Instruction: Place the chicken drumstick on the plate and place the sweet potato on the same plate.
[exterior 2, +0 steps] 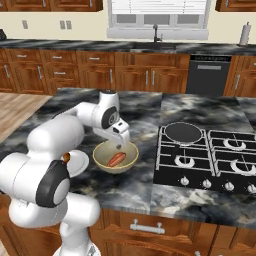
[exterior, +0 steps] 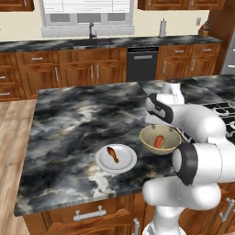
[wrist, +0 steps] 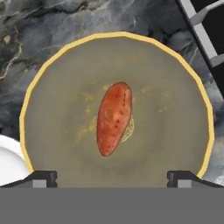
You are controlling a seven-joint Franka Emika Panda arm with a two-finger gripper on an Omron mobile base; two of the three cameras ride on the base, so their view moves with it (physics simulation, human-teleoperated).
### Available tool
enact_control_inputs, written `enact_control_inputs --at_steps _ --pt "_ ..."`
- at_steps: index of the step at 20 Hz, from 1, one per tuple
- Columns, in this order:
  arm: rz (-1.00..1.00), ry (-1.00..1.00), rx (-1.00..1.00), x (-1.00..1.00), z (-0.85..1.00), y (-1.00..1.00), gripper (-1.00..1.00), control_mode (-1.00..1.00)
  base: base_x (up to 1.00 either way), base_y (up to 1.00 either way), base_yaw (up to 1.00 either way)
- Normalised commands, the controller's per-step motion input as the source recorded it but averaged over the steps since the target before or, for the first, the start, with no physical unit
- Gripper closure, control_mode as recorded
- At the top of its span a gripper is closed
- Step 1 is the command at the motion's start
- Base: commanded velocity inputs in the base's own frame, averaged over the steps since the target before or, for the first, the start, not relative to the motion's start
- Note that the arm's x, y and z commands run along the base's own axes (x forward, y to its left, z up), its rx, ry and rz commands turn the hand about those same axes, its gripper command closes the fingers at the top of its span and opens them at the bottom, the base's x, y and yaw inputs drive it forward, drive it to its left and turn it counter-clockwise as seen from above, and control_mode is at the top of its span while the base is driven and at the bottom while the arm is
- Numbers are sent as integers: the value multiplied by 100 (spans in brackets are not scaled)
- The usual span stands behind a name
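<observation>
The chicken drumstick lies on the pale plate near the island's front edge. Just right of the plate stands a tan bowl with the reddish-orange sweet potato lying in its middle. My gripper hangs straight above the bowl, open, with nothing between its fingers. In the hand view the sweet potato sits centred below the gripper, both fingertips spread wide over the bowl's near rim. A sliver of the plate shows at the lower left. My arm hides most of the plate in the right base view.
A black stove top lies right of the bowl, with a dark round pan on its back left burner. Dark marble counter spreads left and behind the plate. Cabinets and a sink run along the far wall.
</observation>
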Motion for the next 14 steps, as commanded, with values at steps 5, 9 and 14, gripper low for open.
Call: enact_control_inputs --at_steps 5,9,14 --pt "-26 0 1 23 -22 -13 -100 -100 0 0 0" --pt "-9 0 0 46 -28 0 -100 -100 0 0 0" --pt "-1 0 0 5 -16 0 -100 -100 0 0 0"
